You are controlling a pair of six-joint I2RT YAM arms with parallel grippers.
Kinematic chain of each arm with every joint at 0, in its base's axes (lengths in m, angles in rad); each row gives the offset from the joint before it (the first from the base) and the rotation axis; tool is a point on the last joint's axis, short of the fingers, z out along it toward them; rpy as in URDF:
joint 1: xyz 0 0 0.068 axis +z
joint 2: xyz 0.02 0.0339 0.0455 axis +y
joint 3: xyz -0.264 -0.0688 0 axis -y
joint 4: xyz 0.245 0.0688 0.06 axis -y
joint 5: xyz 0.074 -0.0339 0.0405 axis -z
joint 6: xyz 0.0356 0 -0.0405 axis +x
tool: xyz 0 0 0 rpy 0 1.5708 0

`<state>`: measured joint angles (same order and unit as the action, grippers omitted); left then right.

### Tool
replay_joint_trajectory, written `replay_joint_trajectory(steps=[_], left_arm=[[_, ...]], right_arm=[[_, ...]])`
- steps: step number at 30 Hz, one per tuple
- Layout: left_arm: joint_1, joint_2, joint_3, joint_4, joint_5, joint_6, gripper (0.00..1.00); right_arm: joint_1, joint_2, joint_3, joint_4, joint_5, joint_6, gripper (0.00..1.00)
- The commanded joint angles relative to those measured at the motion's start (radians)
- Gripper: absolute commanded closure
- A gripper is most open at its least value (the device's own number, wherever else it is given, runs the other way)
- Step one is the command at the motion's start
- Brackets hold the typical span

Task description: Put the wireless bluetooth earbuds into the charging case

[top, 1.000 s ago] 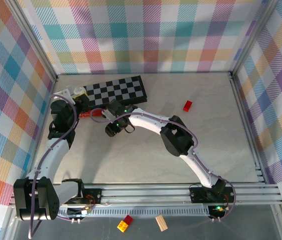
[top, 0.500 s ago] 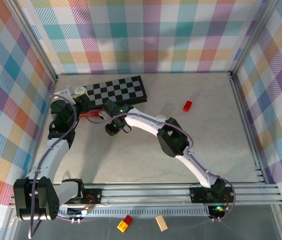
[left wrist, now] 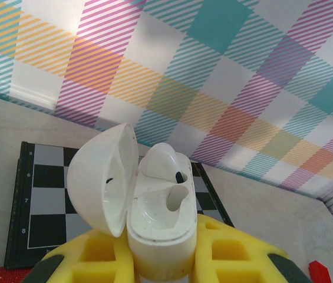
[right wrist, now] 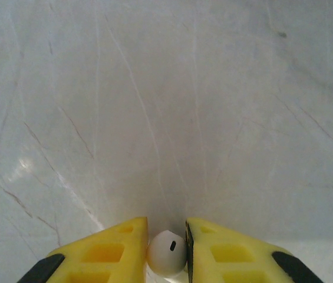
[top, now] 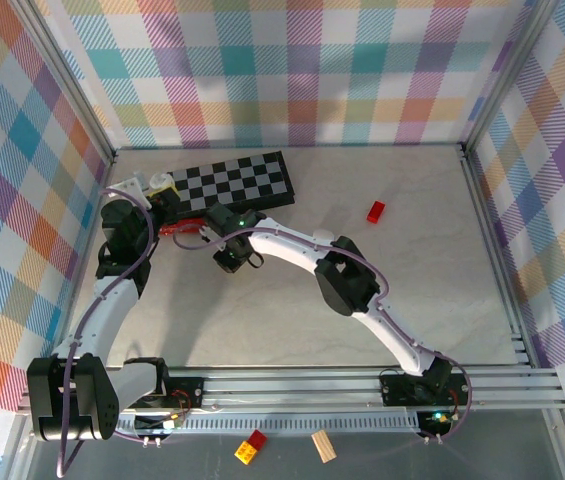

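Earbud is pinched between the right claw's pads, low on the counter left of its middle. The left claw clamps the charging case upright, lid open, one socket free, just left of the right claw.

Over the last second the right fingers have closed in and now sit against both sides of the white earbud on the desk. In the same interval the wrist of the right arm has shifted slightly left, toward the checkerboard. The elbow has drawn left and nearer the arm's base.
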<state>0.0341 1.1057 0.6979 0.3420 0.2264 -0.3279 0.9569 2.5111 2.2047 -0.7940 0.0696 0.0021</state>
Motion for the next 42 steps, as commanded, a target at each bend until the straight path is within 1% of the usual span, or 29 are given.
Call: replay_joint_trajectory(steps=[1, 4, 8, 11, 20, 24, 29, 31, 33, 35, 39, 42], left_arm=[[0.012, -0.017, -0.008, 0.017, 0.016, 0.007, 0.83], [0.012, -0.012, -0.009, 0.021, 0.027, 0.010, 0.83], [0.009, -0.002, -0.018, 0.046, 0.057, 0.009, 0.83], [-0.011, 0.009, -0.033, 0.078, 0.082, 0.018, 0.83], [-0.158, 0.037, -0.060, 0.158, 0.123, 0.112, 0.82], [-0.233, 0.056, -0.073, 0.196, 0.128, 0.164, 0.83], [-0.347, 0.065, -0.109, 0.244, 0.153, 0.232, 0.83], [-0.401, 0.052, -0.121, 0.237, 0.156, 0.292, 0.83], [-0.437, 0.040, -0.122, 0.218, 0.172, 0.331, 0.83], [-0.452, 0.037, -0.126, 0.215, 0.190, 0.348, 0.83], [-0.453, 0.025, -0.129, 0.210, 0.178, 0.353, 0.83], [-0.453, 0.006, -0.134, 0.201, 0.131, 0.346, 0.83]], right_arm=[[0.004, -0.093, -0.090, -0.042, 0.045, 0.036, 0.78], [-0.004, -0.177, -0.224, 0.017, 0.047, 0.073, 0.78], [-0.026, -0.309, -0.443, 0.092, 0.054, 0.133, 0.78], [-0.048, -0.408, -0.602, 0.127, 0.075, 0.179, 0.77], [-0.118, -0.697, -0.981, 0.118, 0.153, 0.309, 0.77], [-0.159, -0.772, -1.103, 0.126, 0.160, 0.363, 0.77], [-0.197, -0.802, -1.195, 0.140, 0.155, 0.421, 0.77], [-0.202, -0.814, -1.212, 0.139, 0.150, 0.433, 0.76], [-0.202, -0.823, -1.217, 0.132, 0.146, 0.435, 0.74], [-0.202, -0.825, -1.211, 0.117, 0.145, 0.428, 0.70], [-0.202, -0.824, -1.174, 0.069, 0.147, 0.398, 0.62], [-0.201, -0.824, -1.131, 0.021, 0.119, 0.334, 0.55]])
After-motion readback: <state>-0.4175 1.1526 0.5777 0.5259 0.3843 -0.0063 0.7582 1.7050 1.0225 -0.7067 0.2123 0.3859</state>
